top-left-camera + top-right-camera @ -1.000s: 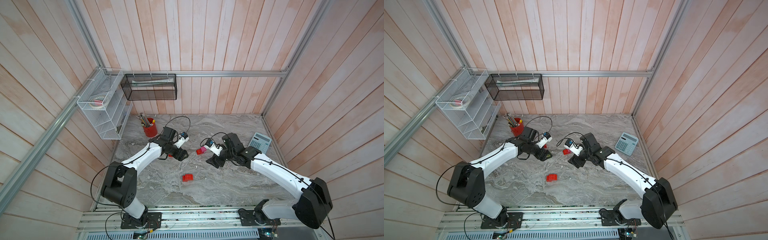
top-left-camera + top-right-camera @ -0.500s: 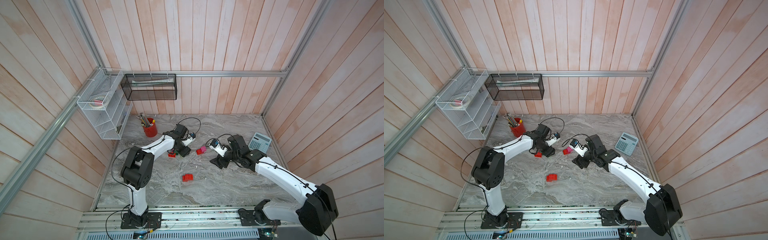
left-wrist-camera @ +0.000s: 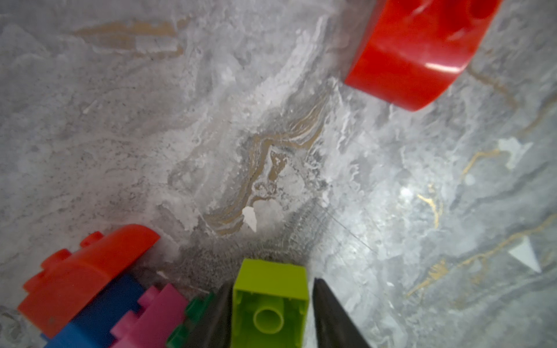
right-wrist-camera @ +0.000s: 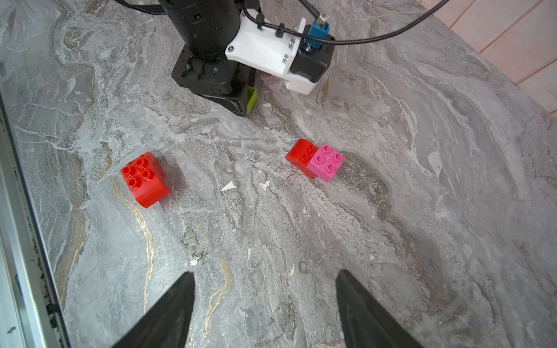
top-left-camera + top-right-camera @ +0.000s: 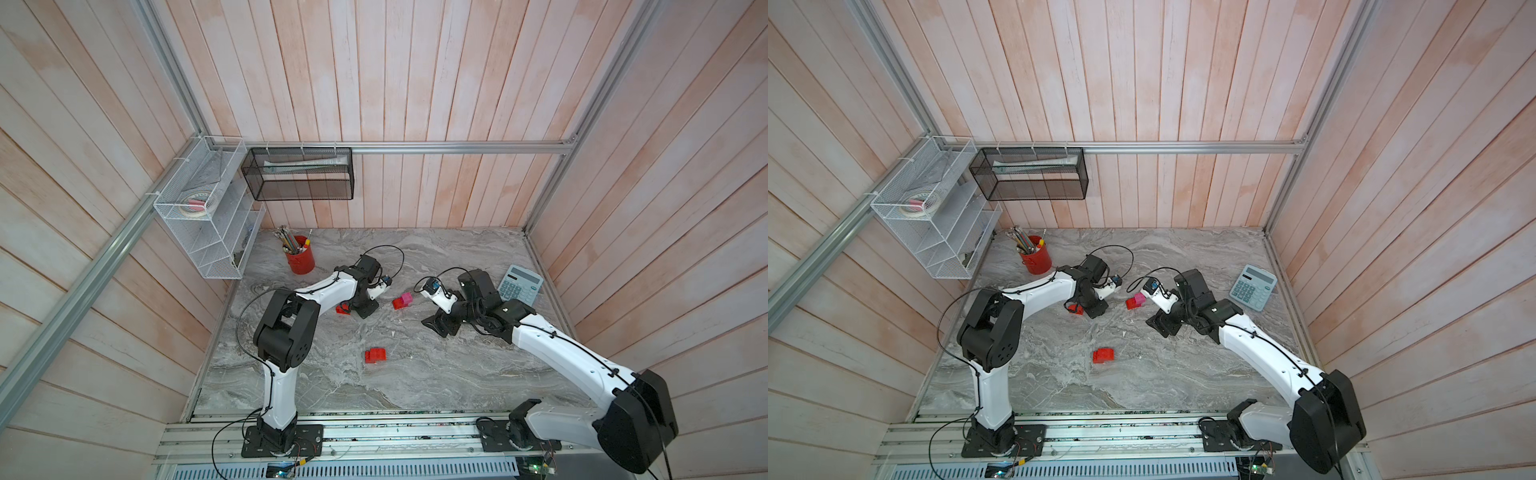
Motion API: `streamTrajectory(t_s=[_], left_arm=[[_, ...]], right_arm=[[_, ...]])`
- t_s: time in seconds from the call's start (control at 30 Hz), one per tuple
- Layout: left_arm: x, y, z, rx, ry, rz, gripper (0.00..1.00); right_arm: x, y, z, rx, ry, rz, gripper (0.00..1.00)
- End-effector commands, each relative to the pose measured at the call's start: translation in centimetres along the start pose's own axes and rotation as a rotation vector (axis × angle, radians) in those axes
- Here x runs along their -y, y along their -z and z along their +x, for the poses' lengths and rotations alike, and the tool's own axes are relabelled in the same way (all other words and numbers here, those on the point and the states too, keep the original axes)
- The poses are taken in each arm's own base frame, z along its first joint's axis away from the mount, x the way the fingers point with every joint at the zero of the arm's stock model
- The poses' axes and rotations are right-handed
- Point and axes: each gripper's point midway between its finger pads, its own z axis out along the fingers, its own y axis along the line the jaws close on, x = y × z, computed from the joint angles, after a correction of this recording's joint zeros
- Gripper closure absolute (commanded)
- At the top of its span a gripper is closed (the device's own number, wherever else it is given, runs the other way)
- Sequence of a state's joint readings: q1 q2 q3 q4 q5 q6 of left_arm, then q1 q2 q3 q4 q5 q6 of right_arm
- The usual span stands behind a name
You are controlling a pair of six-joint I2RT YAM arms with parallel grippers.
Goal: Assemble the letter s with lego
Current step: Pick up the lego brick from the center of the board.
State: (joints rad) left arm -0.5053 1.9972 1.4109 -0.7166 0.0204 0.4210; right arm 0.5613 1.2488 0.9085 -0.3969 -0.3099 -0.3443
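Observation:
My left gripper (image 3: 271,283) is closing on a lime lego brick (image 3: 269,301), which lies on its side on the marble with its hollow underside toward the camera. Beside it sits a cluster of a red curved brick (image 3: 87,271), a blue brick (image 3: 99,316), a pink brick (image 3: 153,313) and a dark green one (image 3: 193,313). In both top views the left gripper (image 5: 365,309) (image 5: 1096,309) is low over the table. A red-and-pink pair (image 4: 315,161) and a lone red brick (image 4: 144,179) lie apart. My right gripper (image 4: 265,277) stands open over bare marble.
A calculator (image 5: 520,284) lies at the right edge behind the right arm. A red pencil cup (image 5: 300,259) stands at the back left, below a white wire rack (image 5: 208,232) and a black mesh basket (image 5: 298,174) on the wall.
The left gripper's jaws have narrowed onto the lime brick, and the left arm's elbow has swung inward. The right arm has shifted only slightly.

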Motion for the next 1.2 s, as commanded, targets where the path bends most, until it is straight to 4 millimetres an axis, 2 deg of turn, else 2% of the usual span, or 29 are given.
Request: streamTrajectory(t_s=[0.0, 0.17, 0.3, 0.47, 0.57, 0.67, 0.9, 1.17], left_arm=[[0.0, -0.2, -0.3, -0.006, -0.007, -0.004, 0.65], [0.3, 0.3, -0.8, 0.016, 0.001, 0.014, 0.67], [0.9, 2.7, -2.7, 0.106, 0.024, 0.062, 0.67], [2.1, 8.4, -6.1, 0.322, 0.117, 0.241, 0.67], [2.8, 12.2, -7.7, 0.443, 0.187, 0.351, 0.67], [4.1, 15.8, -8.9, 0.543, 0.248, 0.485, 0.67], [7.5, 23.7, -9.1, 0.728, 0.384, 0.802, 0.66], [9.8, 29.6, -7.9, 0.840, 0.458, 1.043, 0.65]], right_arm=[[-0.2, 0.0, 0.4, -0.002, -0.002, -0.020, 0.24], [-0.2, 0.1, -0.1, 0.026, -0.016, -0.021, 0.24], [0.4, 0.7, -1.5, 0.107, -0.074, -0.019, 0.24], [0.8, 2.3, -4.0, 0.289, -0.133, -0.043, 0.24], [0.0, 3.4, -5.3, 0.432, -0.079, -0.057, 0.24], [-0.9, 5.3, -7.1, 0.593, 0.002, -0.068, 0.25], [-2.9, 8.6, -10.4, 0.819, 0.196, -0.092, 0.26], [-5.2, 8.6, -13.1, 0.860, 0.356, -0.165, 0.27]])
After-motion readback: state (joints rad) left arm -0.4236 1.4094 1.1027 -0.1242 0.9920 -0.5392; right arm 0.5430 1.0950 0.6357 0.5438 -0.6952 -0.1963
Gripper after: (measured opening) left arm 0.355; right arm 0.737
